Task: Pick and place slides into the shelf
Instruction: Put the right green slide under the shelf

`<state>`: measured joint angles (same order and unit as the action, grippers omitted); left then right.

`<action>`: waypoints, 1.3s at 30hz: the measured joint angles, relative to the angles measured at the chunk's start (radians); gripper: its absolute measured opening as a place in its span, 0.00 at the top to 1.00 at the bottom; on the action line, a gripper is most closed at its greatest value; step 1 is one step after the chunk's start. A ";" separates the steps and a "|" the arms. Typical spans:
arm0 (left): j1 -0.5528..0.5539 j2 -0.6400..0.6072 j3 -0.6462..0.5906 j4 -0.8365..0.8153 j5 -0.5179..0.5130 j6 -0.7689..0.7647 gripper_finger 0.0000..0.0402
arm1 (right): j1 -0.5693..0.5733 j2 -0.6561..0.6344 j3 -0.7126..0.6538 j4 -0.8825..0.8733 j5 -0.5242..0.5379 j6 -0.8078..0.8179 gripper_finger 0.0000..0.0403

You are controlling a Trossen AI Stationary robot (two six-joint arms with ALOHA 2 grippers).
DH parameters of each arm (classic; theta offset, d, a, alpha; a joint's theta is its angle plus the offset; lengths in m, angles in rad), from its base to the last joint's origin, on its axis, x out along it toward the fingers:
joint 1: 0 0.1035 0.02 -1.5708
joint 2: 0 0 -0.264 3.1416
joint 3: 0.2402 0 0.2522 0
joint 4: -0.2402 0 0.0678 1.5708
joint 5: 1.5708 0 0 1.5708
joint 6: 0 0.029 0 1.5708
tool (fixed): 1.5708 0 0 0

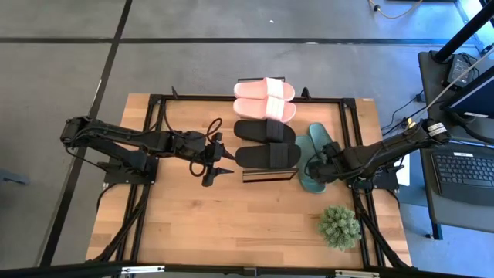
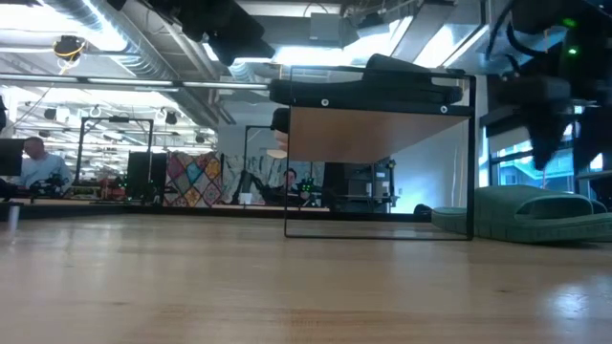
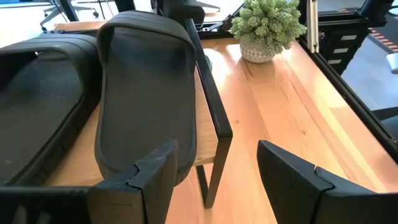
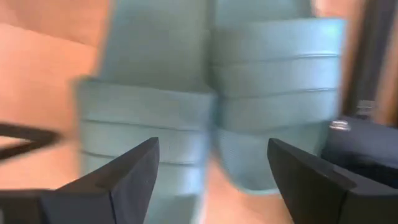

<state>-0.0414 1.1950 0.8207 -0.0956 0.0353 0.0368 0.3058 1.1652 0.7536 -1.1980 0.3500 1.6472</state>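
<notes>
Green slides blurred, perhaps a pair

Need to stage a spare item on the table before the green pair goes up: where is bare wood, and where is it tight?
Bare wood: the near stretch between the left tool and the potted plant, and the left end under the left arm. Crowded: the shelf top carries the pink slides and black slides; the green slides lie beside it under the open right tool.

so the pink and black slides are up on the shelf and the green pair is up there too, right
Not quite. The pink slides and black slides sit on the shelf, but the green pair lies on the table beside it, as the high view shows.
</notes>
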 joint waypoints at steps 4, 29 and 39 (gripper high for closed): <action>0.000 0.000 0.000 -0.002 0.000 0.001 0.47 | 0.025 -0.006 0.000 0.041 0.165 0.107 0.26; 0.016 0.000 0.000 -0.009 0.000 0.081 0.47 | 0.142 0.225 -0.007 -0.071 0.126 1.096 0.26; 0.030 0.000 0.000 -0.009 0.000 0.070 0.47 | 0.124 0.281 -0.007 -0.188 0.104 1.136 0.26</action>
<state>-0.0113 1.1950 0.8207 -0.1047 0.0353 0.1071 0.4298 1.4458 0.7463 -1.3865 0.4538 2.7832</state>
